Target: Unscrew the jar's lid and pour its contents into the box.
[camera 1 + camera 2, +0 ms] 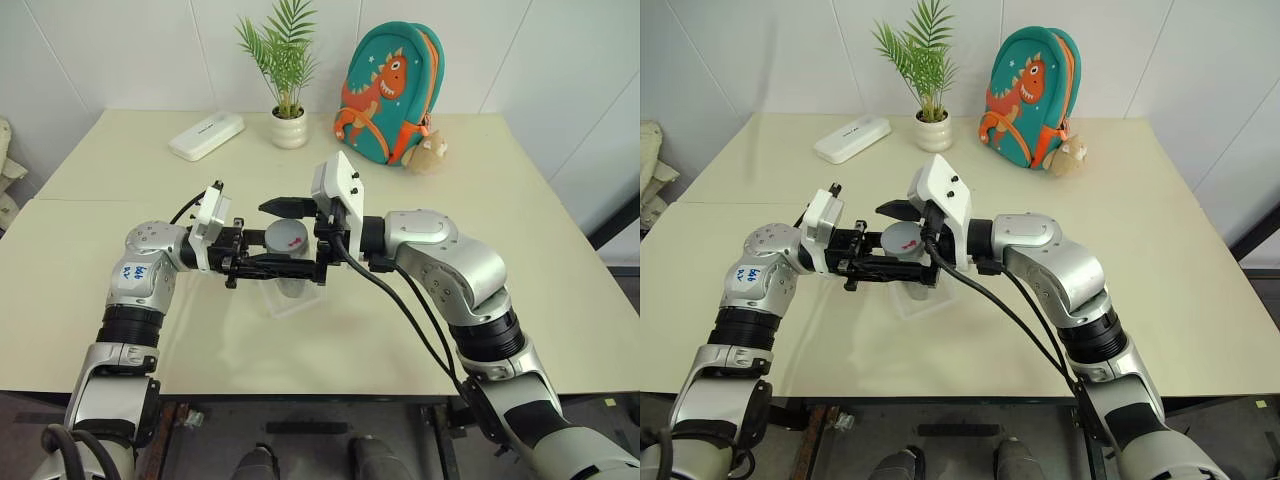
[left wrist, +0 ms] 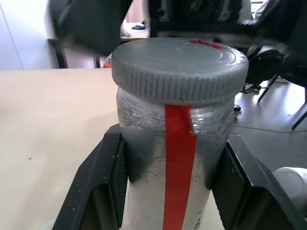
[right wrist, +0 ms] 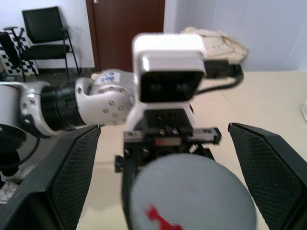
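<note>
- Above the middle of the cream table point(image 1: 500, 330), in the left eye view, the left gripper point(image 1: 283, 262) pinches the jar point(image 1: 291, 277) by its clear body, holding it upright. The grey lid point(image 1: 286, 236) sits on top of the jar. The right gripper point(image 1: 290, 235) faces it from the other side, its black fingers spread on either side of the lid, one finger point(image 1: 285, 207) showing beyond it. The clear box point(image 1: 290, 303) lies on the table directly under the jar.
- At the far edge of the table stand a white case point(image 1: 206, 135), a potted plant point(image 1: 287, 70) and a teal dinosaur backpack point(image 1: 391, 92).
- Left wrist view: both pads point(image 2: 115, 184) press against the jar's sides, a red tape strip point(image 2: 178, 158) running down the glass between them, and the ribbed lid is screwed on. The contents cannot be made out.
- Right wrist view: the two fingers point(image 3: 64, 179) stand wide apart with the lid, marked in red, between them, clear of both.
</note>
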Robot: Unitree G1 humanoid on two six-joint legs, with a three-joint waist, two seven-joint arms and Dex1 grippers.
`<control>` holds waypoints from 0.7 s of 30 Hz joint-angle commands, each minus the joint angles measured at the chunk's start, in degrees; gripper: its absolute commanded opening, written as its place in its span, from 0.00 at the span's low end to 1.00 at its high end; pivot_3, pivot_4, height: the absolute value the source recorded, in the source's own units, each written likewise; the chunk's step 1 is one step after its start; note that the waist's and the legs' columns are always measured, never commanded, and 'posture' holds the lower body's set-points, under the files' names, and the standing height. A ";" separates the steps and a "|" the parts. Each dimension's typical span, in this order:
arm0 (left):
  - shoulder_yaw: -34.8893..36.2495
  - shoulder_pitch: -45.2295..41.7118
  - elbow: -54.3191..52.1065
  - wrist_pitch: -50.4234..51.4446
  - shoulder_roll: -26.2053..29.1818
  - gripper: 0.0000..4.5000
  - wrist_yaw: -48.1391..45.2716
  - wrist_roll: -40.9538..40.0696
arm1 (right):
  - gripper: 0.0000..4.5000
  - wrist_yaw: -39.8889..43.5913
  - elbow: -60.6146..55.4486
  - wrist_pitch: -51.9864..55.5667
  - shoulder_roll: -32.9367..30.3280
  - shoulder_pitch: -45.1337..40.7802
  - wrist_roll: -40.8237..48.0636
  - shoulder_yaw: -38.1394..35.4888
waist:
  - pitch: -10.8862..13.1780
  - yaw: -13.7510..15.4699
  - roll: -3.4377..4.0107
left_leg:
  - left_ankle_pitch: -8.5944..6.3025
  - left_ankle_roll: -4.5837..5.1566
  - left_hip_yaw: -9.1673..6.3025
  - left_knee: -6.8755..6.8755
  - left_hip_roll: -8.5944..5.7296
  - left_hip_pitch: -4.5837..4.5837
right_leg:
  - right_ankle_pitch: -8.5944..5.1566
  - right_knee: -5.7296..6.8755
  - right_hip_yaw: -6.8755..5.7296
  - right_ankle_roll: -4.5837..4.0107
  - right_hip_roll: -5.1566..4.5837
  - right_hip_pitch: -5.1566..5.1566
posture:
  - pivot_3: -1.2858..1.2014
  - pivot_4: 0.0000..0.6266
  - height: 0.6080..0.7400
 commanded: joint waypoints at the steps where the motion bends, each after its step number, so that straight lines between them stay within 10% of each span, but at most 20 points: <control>1: 0.36 -1.31 -1.08 -0.81 0.00 0.44 -1.38 -0.39 | 0.99 0.51 0.75 -2.37 0.51 -1.40 -1.00 0.12 | 0.00 -0.05 0.00 | 0.00 0.00 0.00 0.00 0.00 0.00 | 0.00 0.01 0.00 0.00 0.00 0.00 | 0.52 0.24 1.00; 21: 0.46 1.91 -4.66 -1.93 0.47 0.44 -1.91 -0.89 | 0.99 2.96 4.35 -3.15 -0.96 -3.49 -2.67 -2.13 | 0.00 -0.04 0.00 | 0.01 -0.01 -0.01 0.00 0.00 0.01 | -0.03 0.10 0.00 -0.04 0.00 -0.02 | 0.52 0.24 1.00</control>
